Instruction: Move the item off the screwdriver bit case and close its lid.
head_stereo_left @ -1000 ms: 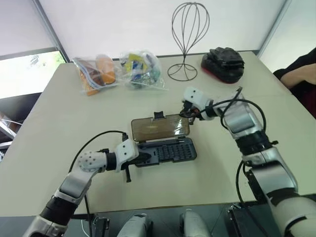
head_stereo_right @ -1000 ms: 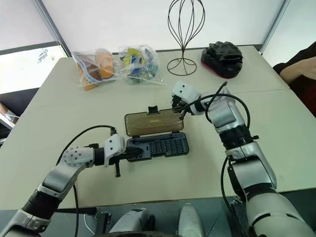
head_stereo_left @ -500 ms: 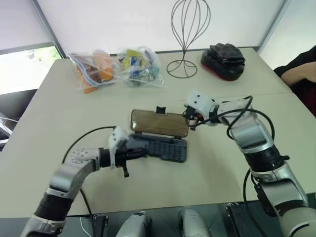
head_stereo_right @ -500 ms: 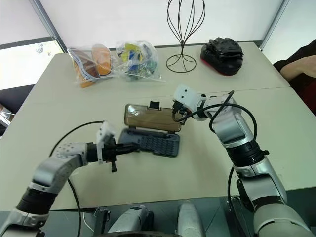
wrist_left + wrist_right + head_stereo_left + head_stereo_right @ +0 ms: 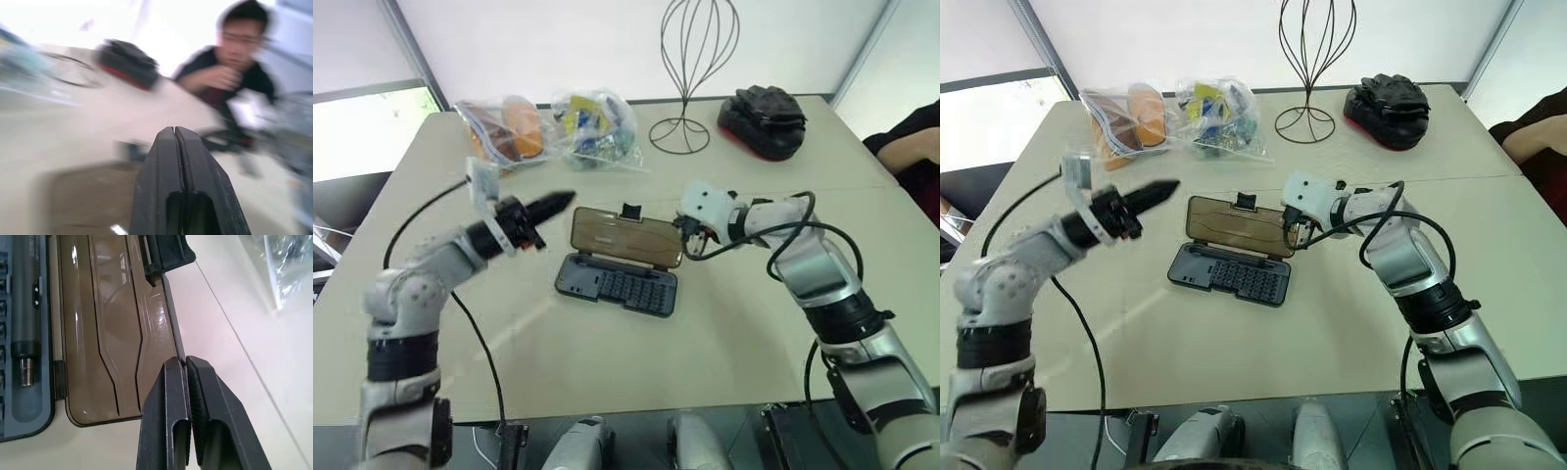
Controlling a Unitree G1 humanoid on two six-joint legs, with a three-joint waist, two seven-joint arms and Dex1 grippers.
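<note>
Right wrist view: our right gripper (image 5: 186, 363) pinches the lid (image 5: 110, 328)'s edge; left gripper (image 5: 564, 200), closed empty, has lifted away, freeing closure.

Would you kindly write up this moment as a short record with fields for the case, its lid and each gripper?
case: dark grey bit case lying open on the table, bits showing in its base
lid: brown lid folded back flat, black latch tab on its far edge
right gripper: right gripper shut on the lid's edge
left gripper: left gripper shut, empty, raised off the table to the left of the case
progress: lid not yet closed
</note>
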